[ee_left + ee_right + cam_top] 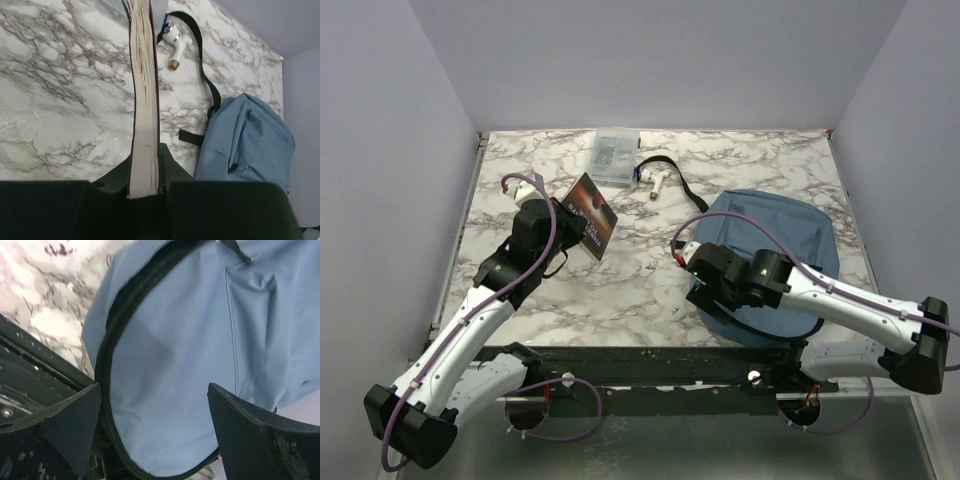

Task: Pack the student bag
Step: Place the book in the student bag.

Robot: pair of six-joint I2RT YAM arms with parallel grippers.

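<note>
Soft dusty-blue student bag (790, 235), black zip (107, 350) along rounded edge, right hand (152, 390) spread over it, left hand (145, 187) pinching book (145, 100).

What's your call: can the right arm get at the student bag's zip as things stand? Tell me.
Probably yes. The right gripper hangs open right over the student bag, its black zip close below, and nothing lies between them.

White arms (470, 330), black joints (740, 280), apparently purple cables (552, 240).
</note>
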